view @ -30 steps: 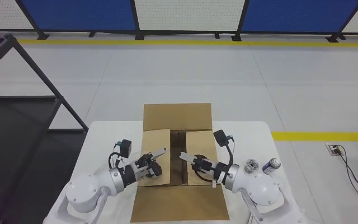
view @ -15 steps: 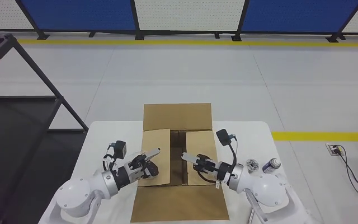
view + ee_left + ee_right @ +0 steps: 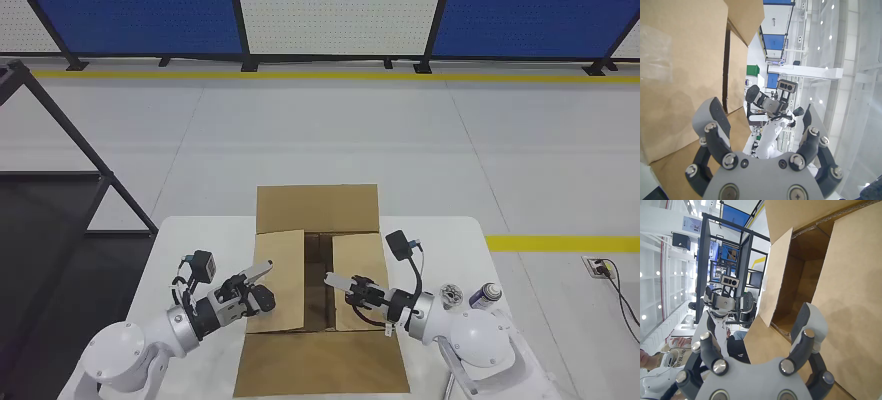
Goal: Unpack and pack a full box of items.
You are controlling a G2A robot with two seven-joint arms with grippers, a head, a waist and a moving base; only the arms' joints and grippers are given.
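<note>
The box (image 3: 318, 365) sits mid-table (image 3: 190, 240), with its left flap (image 3: 283, 285) and right flap (image 3: 362, 265) folded inward. The left gripper (image 3: 262, 283) and right gripper (image 3: 345, 290) are both spread and empty, one at each flap. Recommended: catch each flap's inner edge and fold both outward evenly, which should keep the box from sliding

no readable txt on box, box (image 3: 318, 208) plain

The site is an industrial-type robotics test hall. Indicators: blue and white perforated partition panels (image 3: 140, 25) along the far side, a yellow line (image 3: 300, 74) marked on the smooth grey floor (image 3: 320, 140), black steel racks (image 3: 705, 237), a floor socket (image 3: 597, 266), and rows of ceiling spotlights (image 3: 830, 37).
</note>
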